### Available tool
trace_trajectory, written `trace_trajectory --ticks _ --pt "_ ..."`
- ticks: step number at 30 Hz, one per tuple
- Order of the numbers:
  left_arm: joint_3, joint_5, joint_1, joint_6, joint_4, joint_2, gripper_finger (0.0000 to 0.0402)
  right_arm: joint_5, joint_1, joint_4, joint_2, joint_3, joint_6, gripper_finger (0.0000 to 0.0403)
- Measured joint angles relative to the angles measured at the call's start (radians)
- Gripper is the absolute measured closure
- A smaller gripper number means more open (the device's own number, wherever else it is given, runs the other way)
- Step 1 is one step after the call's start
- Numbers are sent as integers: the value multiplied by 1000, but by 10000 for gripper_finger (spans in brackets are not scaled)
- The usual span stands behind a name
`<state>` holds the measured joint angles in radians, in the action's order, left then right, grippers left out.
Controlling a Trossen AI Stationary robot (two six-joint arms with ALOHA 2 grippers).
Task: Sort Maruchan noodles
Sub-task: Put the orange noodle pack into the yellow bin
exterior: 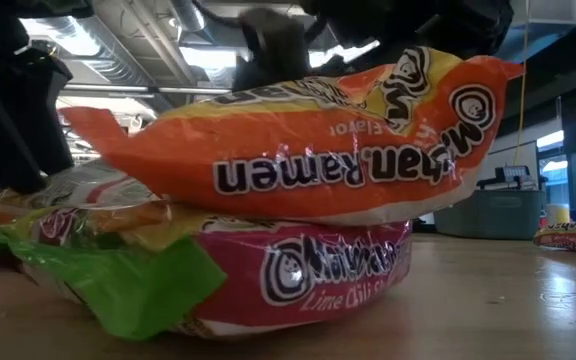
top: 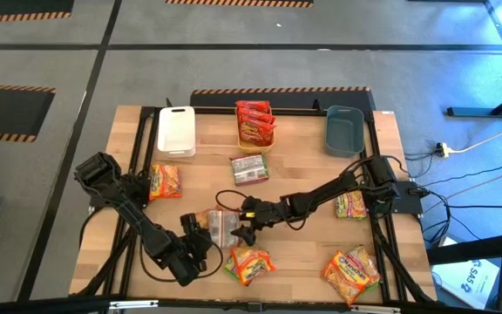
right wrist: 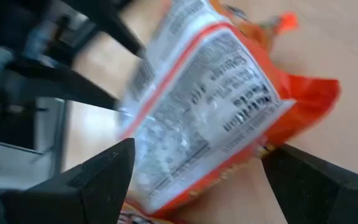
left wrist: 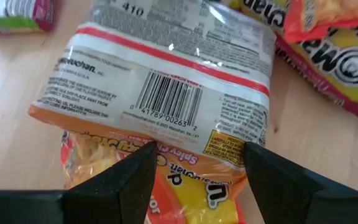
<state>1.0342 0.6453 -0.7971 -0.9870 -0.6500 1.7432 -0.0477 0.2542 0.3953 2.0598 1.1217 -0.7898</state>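
A Maruchan packet (top: 223,228), silvery-white back up with its barcode showing (left wrist: 166,68), lies mid-table on top of an orange-yellow packet (left wrist: 185,186). My left gripper (top: 206,237) stands open at the pair's near-left side. Its fingers (left wrist: 138,171) flank the lower packet's edge, and no touch shows. My right gripper (top: 247,222) comes slanting down from the right and is open. Its wide-spread fingers (right wrist: 114,168) stand over the silvery-backed packet (right wrist: 197,106). An orange bin (top: 255,126) at the far edge holds red packets.
A white bin (top: 175,131) and a grey-blue bin (top: 344,129) flank the orange bin at the far edge. Loose packets lie at the left (top: 165,181), centre far (top: 249,168), right (top: 350,206) and near right (top: 352,275). A stacked pair sits near the front (top: 249,264) (exterior: 298,150).
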Motion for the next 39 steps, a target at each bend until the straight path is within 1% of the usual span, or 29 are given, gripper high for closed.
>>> trace_trajectory --ticks 2,4,7,9,11,15,19,21,23,28,32,35,39 --pt "0 7 0 4 5 0 168 -13 -2 -49 0 0 -2 75" --pt "-1 22 0 3 7 0 168 -12 -6 -62 1 -1 -13 75" --pt "-1 28 2 3 10 0 168 12 -6 -5 10 -2 -7 75" --pt "-1 26 8 3 14 3 168 38 -6 79 26 1 7 75" --pt "-1 25 12 3 15 6 168 61 -7 124 44 5 8 75" --pt "-1 25 19 4 20 20 168 74 -6 147 69 26 16 75" --pt "-1 21 19 4 26 27 168 97 -5 201 64 29 68 82" --pt "-1 18 19 3 27 27 168 105 0 249 59 29 83 96" --pt "-1 18 18 4 27 27 168 114 1 271 58 30 92 119" --pt "-1 17 18 3 35 25 168 116 1 258 58 31 113 197" --pt "16 6 17 12 31 24 168 92 1 255 58 30 117 252" --pt "28 -14 16 24 26 24 168 84 1 254 58 30 121 276" --pt "50 -43 16 23 3 24 168 84 1 256 58 29 157 282"
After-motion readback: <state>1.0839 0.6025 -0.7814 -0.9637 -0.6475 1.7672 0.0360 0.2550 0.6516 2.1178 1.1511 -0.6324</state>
